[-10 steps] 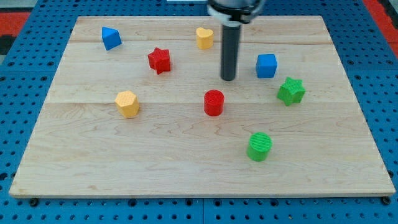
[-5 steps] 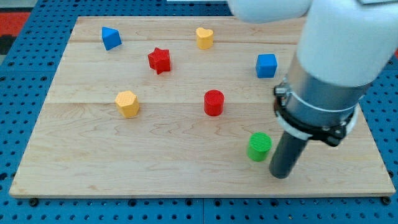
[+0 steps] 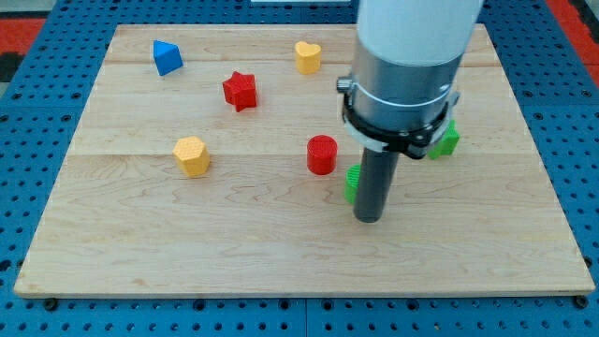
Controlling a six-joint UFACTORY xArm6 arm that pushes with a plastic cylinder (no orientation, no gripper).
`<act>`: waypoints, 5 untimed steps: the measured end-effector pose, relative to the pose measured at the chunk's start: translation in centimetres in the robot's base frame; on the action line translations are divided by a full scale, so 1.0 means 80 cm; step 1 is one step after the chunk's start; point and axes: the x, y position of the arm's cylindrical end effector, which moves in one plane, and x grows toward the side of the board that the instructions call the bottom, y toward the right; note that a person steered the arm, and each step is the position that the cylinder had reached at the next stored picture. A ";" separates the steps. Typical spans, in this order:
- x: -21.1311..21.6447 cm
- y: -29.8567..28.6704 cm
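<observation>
My tip (image 3: 369,219) stands on the board below and right of centre. It touches the green cylinder (image 3: 353,183), which shows only as a sliver at the rod's left side. The red cylinder (image 3: 322,154) stands just up and left of that. The arm's body covers the blue cube entirely and the left part of the green star (image 3: 448,140) at the view's right.
A red star (image 3: 240,91) and a yellow heart (image 3: 307,56) lie near the view's top, a blue triangular block (image 3: 167,57) at the top left, a yellow hexagonal block (image 3: 191,155) at the left. The wooden board (image 3: 140,243) rests on a blue pegboard.
My tip swung from the board's upper middle down to the lower right, then moved left and up, pushing the green cylinder toward the red cylinder.
</observation>
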 end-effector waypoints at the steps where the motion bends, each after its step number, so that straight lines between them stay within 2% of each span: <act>1: -0.003 -0.016; 3: -0.061 0.002; 4: -0.060 0.059; 5: -0.054 0.069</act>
